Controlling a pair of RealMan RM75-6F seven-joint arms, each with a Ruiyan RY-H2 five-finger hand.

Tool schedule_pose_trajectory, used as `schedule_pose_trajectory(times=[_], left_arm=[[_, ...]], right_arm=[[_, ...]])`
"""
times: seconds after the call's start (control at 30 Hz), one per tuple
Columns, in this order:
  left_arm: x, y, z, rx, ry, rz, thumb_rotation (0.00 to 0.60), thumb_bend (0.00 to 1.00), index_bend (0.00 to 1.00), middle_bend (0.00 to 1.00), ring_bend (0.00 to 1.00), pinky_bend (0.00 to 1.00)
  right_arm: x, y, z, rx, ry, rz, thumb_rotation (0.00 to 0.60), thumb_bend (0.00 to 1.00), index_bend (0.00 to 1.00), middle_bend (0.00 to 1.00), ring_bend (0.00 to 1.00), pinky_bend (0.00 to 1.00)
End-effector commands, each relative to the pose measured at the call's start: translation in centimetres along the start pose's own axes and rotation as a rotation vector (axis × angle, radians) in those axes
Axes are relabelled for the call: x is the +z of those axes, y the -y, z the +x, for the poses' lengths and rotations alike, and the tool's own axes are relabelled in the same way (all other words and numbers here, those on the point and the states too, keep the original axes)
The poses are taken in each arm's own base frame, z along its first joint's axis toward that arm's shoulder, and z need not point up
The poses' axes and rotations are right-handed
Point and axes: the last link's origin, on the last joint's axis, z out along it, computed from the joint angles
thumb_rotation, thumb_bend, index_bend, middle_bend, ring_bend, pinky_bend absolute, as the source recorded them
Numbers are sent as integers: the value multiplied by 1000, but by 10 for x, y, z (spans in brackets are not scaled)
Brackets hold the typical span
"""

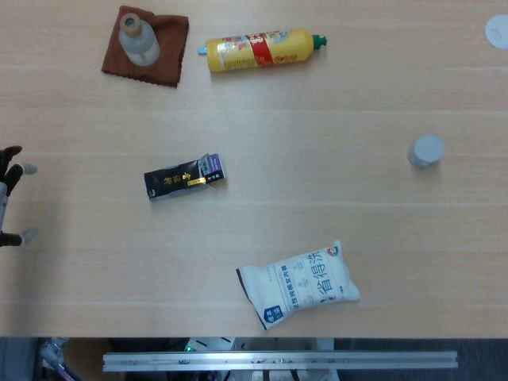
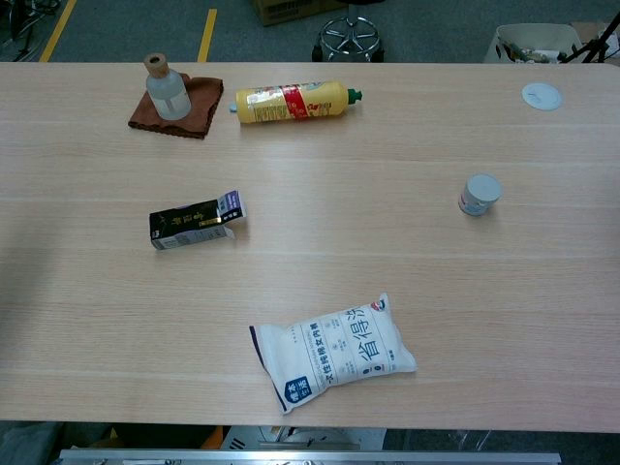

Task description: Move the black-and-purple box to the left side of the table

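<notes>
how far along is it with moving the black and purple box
Nothing looks done: the black-and-purple box lies untouched on the table, left of centre. In hand: the left hand shows at the head view's left edge, fingers apart, holding nothing. Left: reaching the box, gripping it, carrying it leftward.

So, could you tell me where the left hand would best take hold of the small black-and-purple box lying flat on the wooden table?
Probably across the middle of the black-and-purple box, fingers closing on its two long edges from above. It lies flat, long axis roughly left to right, with bare table all round. The left hand sits at the table's left edge, fingers apart, so it could come in from that side.
</notes>
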Motion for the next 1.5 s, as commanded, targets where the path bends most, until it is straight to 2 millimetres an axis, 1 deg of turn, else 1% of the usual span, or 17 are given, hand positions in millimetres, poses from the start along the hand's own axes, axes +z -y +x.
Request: schedule_pose_trajectory(times=[0.03,0.2,0.37,0.77,0.97,1.17,1.5], left_arm=[[3,-3,1,-1,30,-4,600,0,264,83,73,99],[11,-12,1,-18,55,-27,600,0,264,38,18,59],[23,-21,-3,-26,89,-54,600,0,264,13,2,48],[53,-46,-21,-35,141,-88,600,0,242,0,0,45],[66,-55,-30,-22,169,-86,600,0,228,0,0,45],[76,-64,-37,-17,198,-83,600,0,212,0,0,45],[90,-79,-46,-15,223,-125,600,0,199,0,0,45]], right_arm=[[1,0,0,0,1,0,600,228,311,221,150,222],[3,-1,-2,7,3,-5,600,228,311,221,150,222],[6,-4,-4,18,5,-11,600,228,311,221,150,222],[8,-16,-10,49,5,-25,600,228,311,221,150,222],[7,-18,-11,56,3,-28,600,228,311,221,150,222],[5,-24,-13,63,10,-44,600,228,311,221,150,222],[2,-28,-14,68,12,-52,600,228,311,221,150,222]])
